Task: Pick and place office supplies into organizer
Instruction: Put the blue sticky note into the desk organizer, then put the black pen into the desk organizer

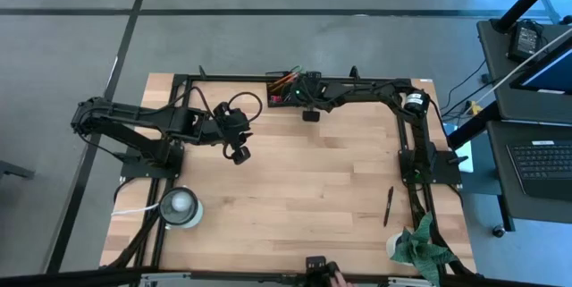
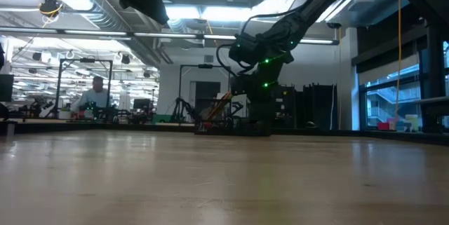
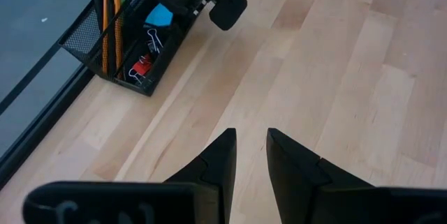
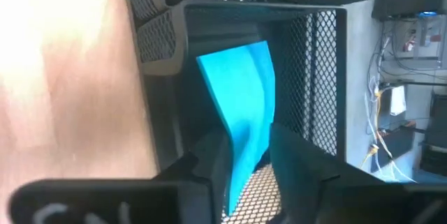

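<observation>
Light wooden planks form the table (image 1: 295,180), which is bounded by a black metal frame (image 1: 404,117). At the far edge stands the organizer (image 3: 115,60), a black mesh tray with compartments.

Right gripper (image 4: 241,165): positioned over the organizer, inside one mesh compartment. Its two fingers are opening around the blue note pad (image 4: 241,105), which stands on edge and bends slightly between them. The high view shows the right arm reaching along the far edge of the table to this position.

Left gripper (image 3: 250,155): suspended above bare wood on the left half of the table, facing the organizer. Its fingers stand slightly apart, with a narrow gap and nothing between them.

Organizer contents, left wrist view: orange pencils (image 3: 110,21) stand upright in one end compartment; a small red piece (image 3: 142,65) and black clips (image 3: 152,41) lie in a middle compartment.

One black pen (image 1: 389,206) lies on the table near the right edge, well apart from the organizer. A white roll (image 1: 180,205) sits at the near left corner, and a green plant (image 1: 420,244) at the near right corner.
</observation>
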Action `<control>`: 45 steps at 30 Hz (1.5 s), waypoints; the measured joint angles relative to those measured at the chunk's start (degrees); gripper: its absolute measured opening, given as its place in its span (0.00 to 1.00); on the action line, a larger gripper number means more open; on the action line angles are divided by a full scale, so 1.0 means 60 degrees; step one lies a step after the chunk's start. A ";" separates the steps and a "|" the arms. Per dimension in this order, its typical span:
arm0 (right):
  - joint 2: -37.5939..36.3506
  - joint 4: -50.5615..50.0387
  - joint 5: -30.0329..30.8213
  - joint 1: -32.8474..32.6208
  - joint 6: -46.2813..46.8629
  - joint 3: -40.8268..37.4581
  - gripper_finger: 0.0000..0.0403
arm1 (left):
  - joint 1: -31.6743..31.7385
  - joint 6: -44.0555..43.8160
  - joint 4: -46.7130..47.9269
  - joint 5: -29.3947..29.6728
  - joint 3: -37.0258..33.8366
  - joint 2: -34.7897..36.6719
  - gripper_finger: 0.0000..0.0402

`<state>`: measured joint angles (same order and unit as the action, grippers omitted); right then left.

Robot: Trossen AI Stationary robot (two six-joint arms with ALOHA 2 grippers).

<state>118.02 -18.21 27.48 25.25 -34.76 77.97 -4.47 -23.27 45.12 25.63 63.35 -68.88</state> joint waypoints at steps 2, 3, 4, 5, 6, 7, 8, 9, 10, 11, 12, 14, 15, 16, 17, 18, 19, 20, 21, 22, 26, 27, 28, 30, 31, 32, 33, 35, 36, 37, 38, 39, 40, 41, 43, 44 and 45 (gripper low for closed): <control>0.0000 -0.0027 0.0250 -0.0080 0.0000 0.0000 0.29 | 0.0000 0.0000 0.0000 0.0000 0.0000 0.0000 0.19; 0.0000 -0.0027 0.0482 -0.0144 0.0005 0.0000 0.31 | 0.0000 0.0000 0.0000 0.0000 0.0000 0.0000 0.19; 0.0000 -0.0026 0.0741 -0.0226 0.0007 0.0000 0.32 | 0.0000 0.0000 -0.0004 0.0000 0.0000 0.0000 0.19; 0.0000 -0.0027 0.0993 -0.0312 0.0000 0.0000 0.33 | 0.0000 0.0000 -0.0004 0.0000 0.0000 0.0000 0.19; 0.0000 -0.0027 0.1203 -0.0399 0.0000 0.0000 0.34 | 0.0000 0.0000 -0.0004 0.0000 0.0000 0.0000 0.19; 0.0000 -0.0023 0.1322 -0.0478 -0.0004 0.0000 0.34 | 0.0000 0.0000 -0.0004 0.0000 0.0000 0.0000 0.19; 0.0000 -0.0023 0.1375 -0.0550 -0.0007 0.0000 0.35 | 0.0000 0.0000 -0.0004 0.0000 0.0000 0.0000 0.19; 0.0000 -0.0020 0.1385 -0.0610 -0.0017 0.0000 0.35 | 0.0000 0.0000 -0.0004 0.0000 0.0000 0.0000 0.19; 0.0000 -0.0023 0.1385 -0.0672 -0.0031 0.0000 0.35 | 0.0000 0.0000 -0.0004 0.0000 0.0000 0.0000 0.19; 0.0000 -0.0020 0.1381 -0.0722 -0.0033 0.0000 0.35 | 0.0000 0.0000 -0.0004 0.0000 0.0000 0.0000 0.19; 0.0000 -0.0019 0.1381 -0.0765 -0.0033 0.0000 0.35 | 0.0000 0.0000 -0.0004 0.0000 0.0000 0.0000 0.19; -0.0003 -0.0026 0.1400 -0.0826 -0.0034 0.0000 0.35 | 0.0000 0.0002 -0.0004 0.0000 0.0000 0.0000 0.19; -0.0039 -0.0100 0.1397 -0.0847 -0.0033 0.0000 0.35 | 0.0000 0.0000 -0.0004 0.0000 0.0000 0.0000 0.19; -0.0069 -0.0179 0.1409 -0.0884 -0.0039 0.0000 0.35 | 0.0000 0.0000 -0.0004 0.0000 0.0000 0.0000 0.19; -0.0101 -0.0175 0.1412 -0.0914 -0.0030 0.0000 0.35 | 0.0000 0.0000 -0.0007 0.0000 0.0000 0.0000 0.19; -0.0178 -0.0251 0.1408 -0.0943 0.0006 0.0000 0.35 | 0.0000 0.0000 -0.0007 0.0000 0.0000 0.0000 0.19; -0.0263 -0.0426 0.1408 -0.0977 0.0068 -0.0002 0.35 | 0.0000 0.0000 -0.0007 0.0000 0.0000 0.0000 0.19; -0.0361 -0.0558 0.1415 -0.1025 0.0260 0.0024 0.35 | 0.0000 0.0000 -0.0007 0.0000 0.0000 0.0000 0.19; -0.0478 -0.0807 0.1398 -0.1068 0.0518 0.0097 0.35 | 0.0000 0.0000 -0.0023 -0.0002 -0.0004 0.0000 0.19; -0.0614 -0.1155 0.1402 -0.1128 0.0847 0.0171 0.35 | 0.0000 0.0000 -0.0047 0.0000 -0.0020 0.0000 0.19; -0.1303 -0.2965 0.0841 -0.1389 0.3392 0.0682 0.35 | 0.0000 0.0000 -0.0061 -0.0007 -0.0026 0.0000 0.19; -0.1487 -0.3600 0.0389 -0.1471 0.4548 0.0836 0.35 | 0.0000 -0.0003 -0.0055 -0.0011 -0.0029 0.0000 0.19; -0.1658 -0.4119 -0.0133 -0.1565 0.5738 0.0986 0.35 | 0.0000 -0.0013 -0.0054 -0.0007 -0.0029 0.0000 0.19; -0.2026 -0.5023 -0.1534 -0.1733 0.7814 0.1164 0.35 | 0.0000 -0.0029 -0.0069 -0.0007 -0.0029 0.0000 0.19; -0.2208 -0.5396 -0.2138 -0.1852 0.8642 0.1173 0.35 | 0.0002 -0.0029 -0.0098 -0.0010 -0.0029 0.0000 0.19; -0.2377 -0.5722 -0.2642 -0.2008 0.9324 0.1173 0.35 | 0.0001 -0.0029 -0.0146 -0.0014 -0.0029 0.0000 0.19; -0.2529 -0.6029 -0.2907 -0.2199 0.9895 0.1173 0.35 | 0.0002 -0.0029 -0.0151 -0.0018 -0.0031 0.0000 0.19; -0.2847 -0.6872 -0.3084 -0.2622 1.0833 0.1173 0.35 | 0.0000 -0.0031 -0.0245 -0.0025 -0.0033 0.0000 0.19; -0.2983 -0.7319 -0.3060 -0.2855 1.1322 0.1173 0.35 | 0.0000 -0.0030 -0.0307 -0.0036 -0.0033 0.0000 0.19; -0.3099 -0.7657 -0.3053 -0.3097 1.1822 0.1173 0.35 | 0.0000 -0.0033 -0.0364 -0.0036 -0.0033 0.0000 0.19; -0.3198 -0.8009 -0.3046 -0.3355 1.2285 0.1173 0.35 | 0.0000 -0.0029 -0.0444 -0.0036 -0.0033 0.0000 0.19; -0.3305 -0.8349 -0.3035 -0.3628 1.2789 0.1173 0.35 | 0.0000 -0.0033 -0.0572 -0.0036 -0.0033 0.0000 0.19; -0.3398 -0.8525 -0.3023 -0.3909 1.3301 0.1173 0.35 | 0.0000 -0.0030 -0.0729 -0.0037 -0.0033 -0.0025 0.19; -0.3504 -0.8620 -0.3012 -0.4208 1.3828 0.1173 0.35 | 0.0000 -0.0028 -0.0864 -0.0039 -0.0033 -0.0061 0.19; -0.3652 -0.8823 -0.3023 -0.4807 1.5034 0.1173 0.35 | 0.0000 -0.0022 -0.1042 -0.0101 -0.0036 -0.0109 0.19; -0.3692 -0.8893 -0.3024 -0.5115 1.5673 0.1173 0.35 | 0.0003 -0.0020 -0.1198 -0.0178 -0.0036 -0.0174 0.19; -0.3706 -0.8905 -0.3029 -0.5403 1.6203 0.1173 0.35 | 0.0003 -0.0007 -0.1373 -0.0324 -0.0033 -0.0245 0.19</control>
<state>95.78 -71.64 9.31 -7.17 62.46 85.01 -4.45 -23.31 36.89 23.68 63.16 -70.35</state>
